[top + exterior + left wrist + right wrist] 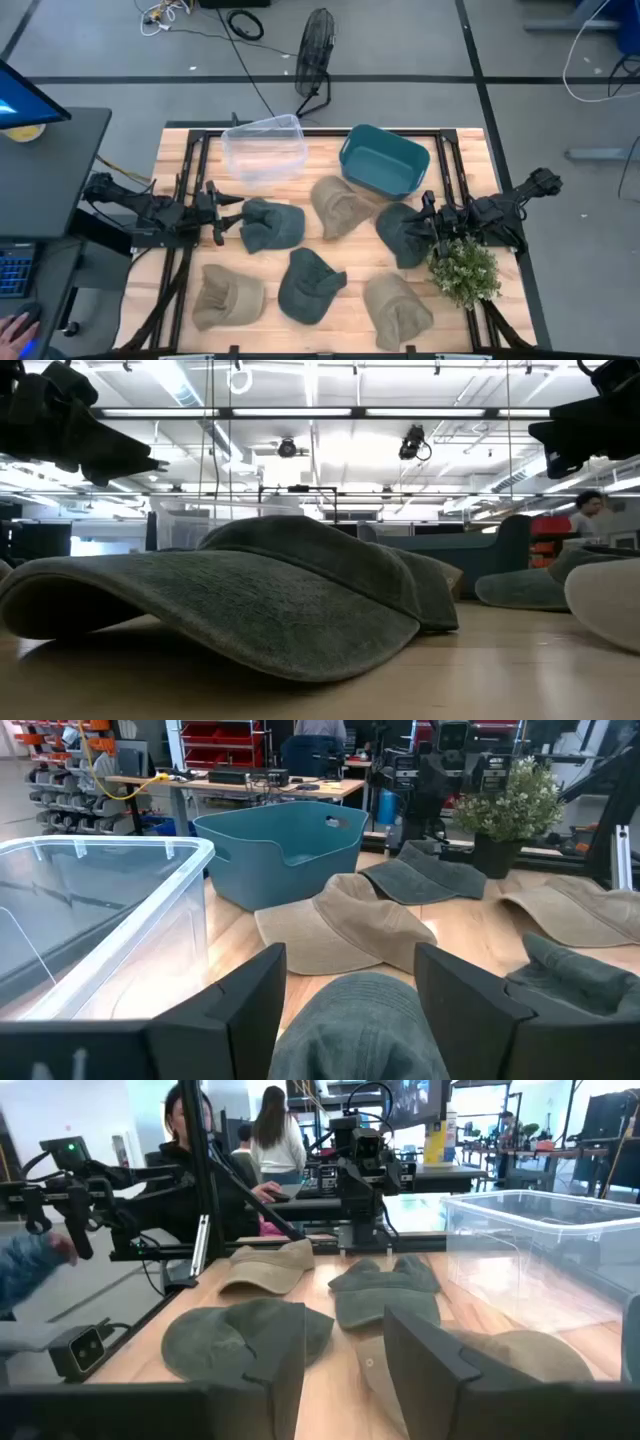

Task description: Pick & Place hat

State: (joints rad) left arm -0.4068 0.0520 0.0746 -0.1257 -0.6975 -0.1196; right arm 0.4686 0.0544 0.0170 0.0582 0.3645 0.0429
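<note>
No legible text, label, brand, number or sign found in any view. The caps, the two bins and the plant pot show no readable markings; items in the room behind are too small to read.

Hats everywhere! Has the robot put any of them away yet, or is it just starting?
Just starting, it seems. Nothing looks done: the clear bin and the teal bin both look empty, and six hats lie on the table. In hand: the left hand is open beside a green hat, and the right hand is open at another green hat; neither has gripped. All the hats are left to move.
</note>
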